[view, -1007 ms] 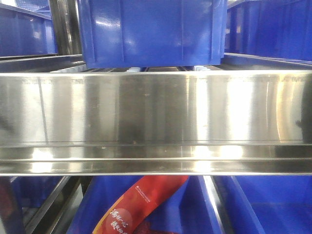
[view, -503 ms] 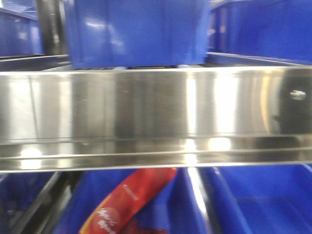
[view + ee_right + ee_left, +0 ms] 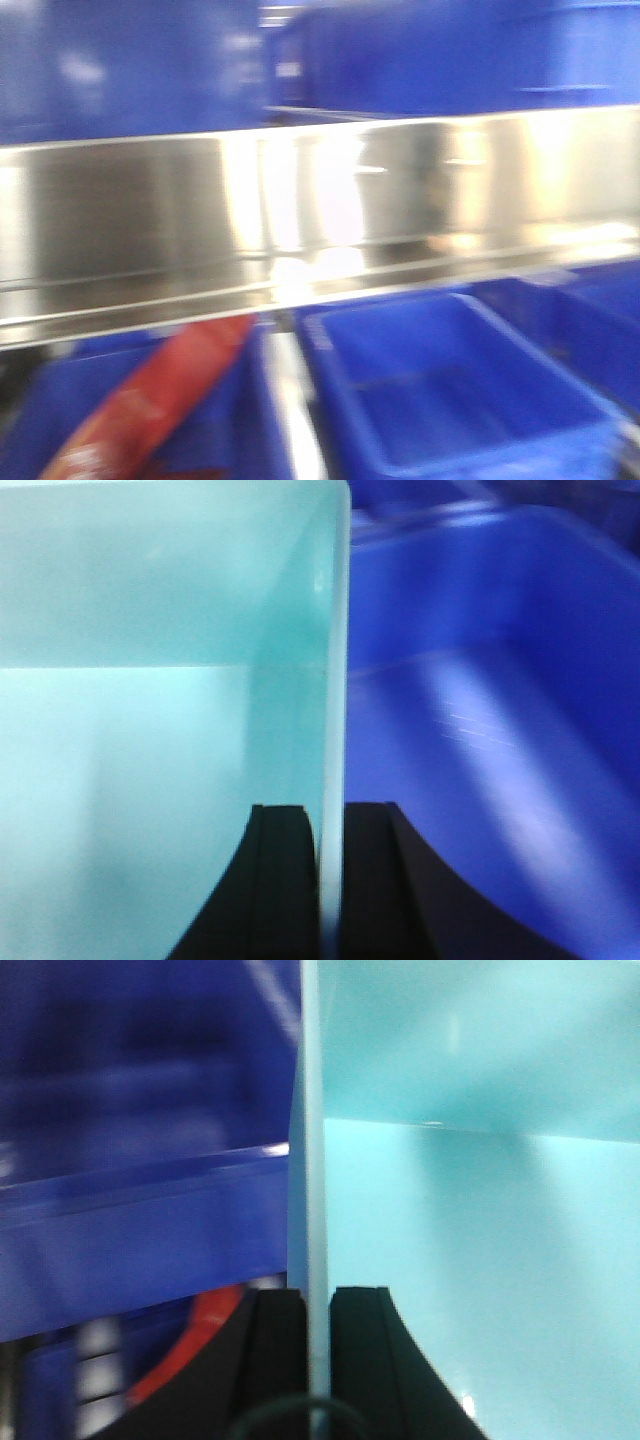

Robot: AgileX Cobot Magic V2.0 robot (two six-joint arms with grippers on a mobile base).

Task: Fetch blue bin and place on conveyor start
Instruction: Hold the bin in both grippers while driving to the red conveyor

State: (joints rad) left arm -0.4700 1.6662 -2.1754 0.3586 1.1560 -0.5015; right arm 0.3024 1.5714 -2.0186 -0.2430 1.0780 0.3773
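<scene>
The pale aqua blue bin (image 3: 480,1210) fills the right of the left wrist view, and its inside fills the left of the right wrist view (image 3: 140,720). My left gripper (image 3: 318,1305) is shut on the bin's thin left wall, one black finger on each side. My right gripper (image 3: 332,820) is shut on the opposite wall in the same way. The bin does not show in the front view. The conveyor start is out of view.
A shiny steel shelf rail (image 3: 300,210) crosses the blurred front view. Dark blue crates (image 3: 440,390) sit below it and more stand above. A red packet (image 3: 150,400) lies in the lower left crate. Dark blue crates (image 3: 500,730) flank the bin in both wrist views.
The front view has swung: the steel rail now tilts, the crates above slid left, and an open dark blue crate has come into view at lower right. The picture is now motion-blurred.
</scene>
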